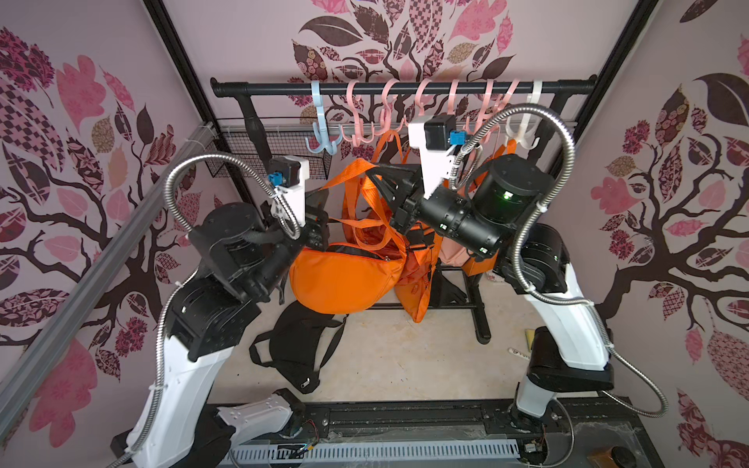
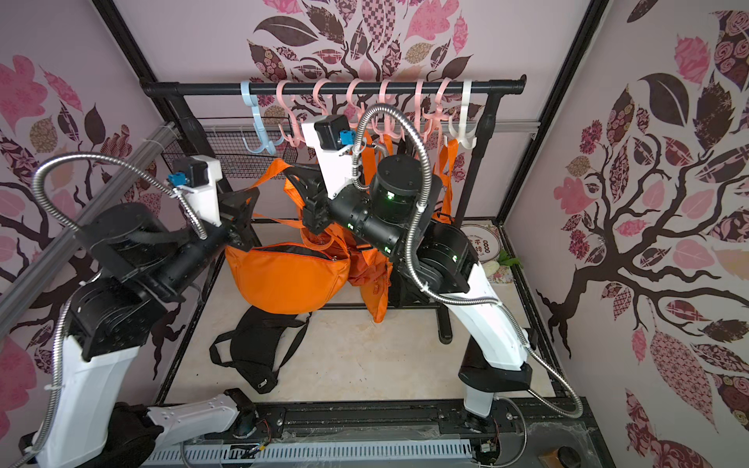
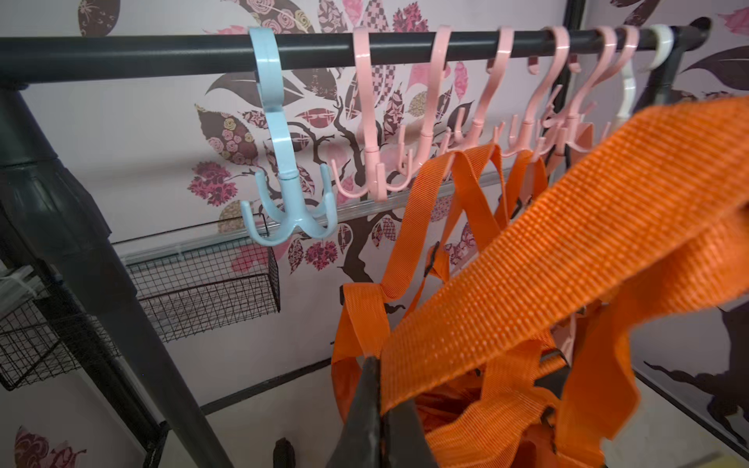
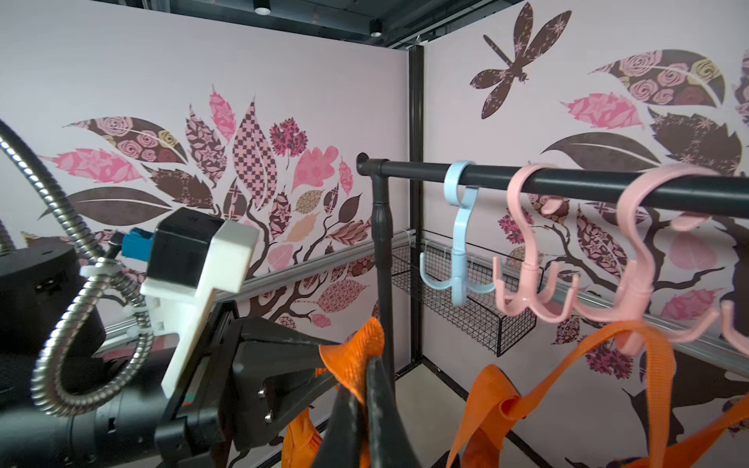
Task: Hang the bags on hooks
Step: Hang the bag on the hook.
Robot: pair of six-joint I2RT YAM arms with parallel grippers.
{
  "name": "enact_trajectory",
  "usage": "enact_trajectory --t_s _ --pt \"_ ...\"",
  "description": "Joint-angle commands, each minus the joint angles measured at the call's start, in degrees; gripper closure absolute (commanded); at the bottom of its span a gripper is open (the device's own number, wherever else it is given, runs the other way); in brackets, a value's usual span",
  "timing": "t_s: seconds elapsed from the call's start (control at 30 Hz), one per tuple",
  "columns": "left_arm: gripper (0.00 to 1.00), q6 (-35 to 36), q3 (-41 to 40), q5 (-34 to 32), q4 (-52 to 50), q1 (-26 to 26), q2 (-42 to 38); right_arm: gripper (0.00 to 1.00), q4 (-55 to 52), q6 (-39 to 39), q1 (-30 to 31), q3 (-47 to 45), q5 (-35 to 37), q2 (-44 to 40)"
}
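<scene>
An orange crescent-shaped bag hangs in the air below the rail, held up by its webbing strap. My left gripper is shut on one part of the strap. My right gripper is shut on another part, a short way off, with the strap stretched between them. A free blue hook hangs on the black rail, above and behind the two grippers. Pink hooks follow it along the rail.
Other orange bags hang from pink hooks at the middle and right of the rail. A black bag lies on the floor in front. A wire basket is fixed at the back left. A white hook ends the row.
</scene>
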Motion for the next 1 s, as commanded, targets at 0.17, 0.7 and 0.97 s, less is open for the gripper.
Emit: enact_trajectory --t_s 0.17,0.7,0.97 --pt "1.00 -4.80 17.77 8.08 -5.76 9.34 13.62 1.00 9.31 -1.83 -3.34 3.79 -6.39 6.02" --pt "1.00 -9.44 32.54 14.69 -7.54 14.80 27.34 1.00 17.51 6.49 -17.08 4.14 -19.41 11.02" --pt "1.00 -10.11 34.16 15.36 -6.60 15.25 29.27 1.00 18.99 7.30 -18.64 4.66 -21.00 11.92"
